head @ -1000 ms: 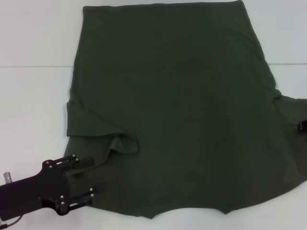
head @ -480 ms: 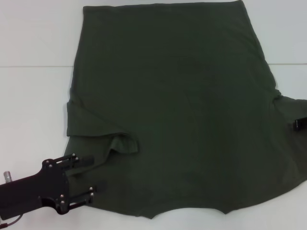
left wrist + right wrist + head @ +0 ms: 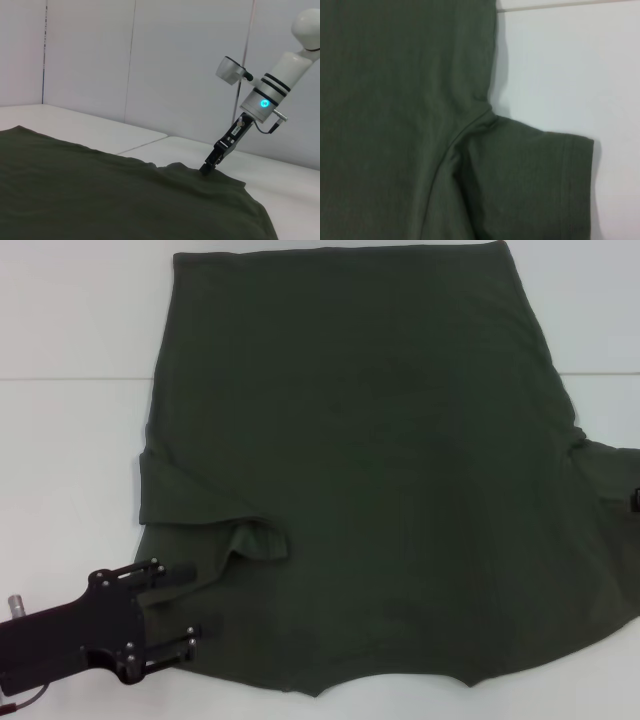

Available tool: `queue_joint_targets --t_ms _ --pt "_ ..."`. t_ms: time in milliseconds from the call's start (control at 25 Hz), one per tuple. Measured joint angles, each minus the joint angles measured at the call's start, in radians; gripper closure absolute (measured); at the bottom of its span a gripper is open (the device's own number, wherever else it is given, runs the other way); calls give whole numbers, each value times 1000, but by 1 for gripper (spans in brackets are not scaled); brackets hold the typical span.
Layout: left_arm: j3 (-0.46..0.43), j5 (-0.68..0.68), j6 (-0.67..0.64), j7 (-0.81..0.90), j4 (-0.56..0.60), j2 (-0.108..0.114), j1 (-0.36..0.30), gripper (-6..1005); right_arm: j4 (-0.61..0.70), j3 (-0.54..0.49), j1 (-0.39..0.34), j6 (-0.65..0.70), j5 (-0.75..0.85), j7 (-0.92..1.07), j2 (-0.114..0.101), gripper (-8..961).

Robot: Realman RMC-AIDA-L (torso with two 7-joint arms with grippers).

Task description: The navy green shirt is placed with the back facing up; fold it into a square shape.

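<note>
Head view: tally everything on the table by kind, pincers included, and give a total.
Shirts: 1, the navy green shirt, spread flat on the table.
Pincers: 2, the left pincer open at the shirt's near left edge, the right pincer barely showing at the right edge.
Total: 3.

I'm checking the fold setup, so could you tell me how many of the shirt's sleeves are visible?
2. On the navy green shirt, one sleeve lies folded inward on the robot's left side beside the left gripper; the other sleeve lies flat at the robot's right, beside the right gripper.

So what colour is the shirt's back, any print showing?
Plain dark olive green shirt, no print visible; clearest in the head view.
</note>
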State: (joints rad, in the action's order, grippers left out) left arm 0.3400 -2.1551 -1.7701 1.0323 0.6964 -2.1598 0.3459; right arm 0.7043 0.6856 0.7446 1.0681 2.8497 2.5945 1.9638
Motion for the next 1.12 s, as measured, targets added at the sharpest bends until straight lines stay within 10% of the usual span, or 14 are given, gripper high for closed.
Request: queue_joint_targets --t_ms 720,1120 --pt "-4 0 0 12 0 2 4 311 -1 0 2 -6 -4 -7 0 931" --pt "-7 1 -9 34 1 3 5 311 52 -40 -28 1 -9 0 -15 943"
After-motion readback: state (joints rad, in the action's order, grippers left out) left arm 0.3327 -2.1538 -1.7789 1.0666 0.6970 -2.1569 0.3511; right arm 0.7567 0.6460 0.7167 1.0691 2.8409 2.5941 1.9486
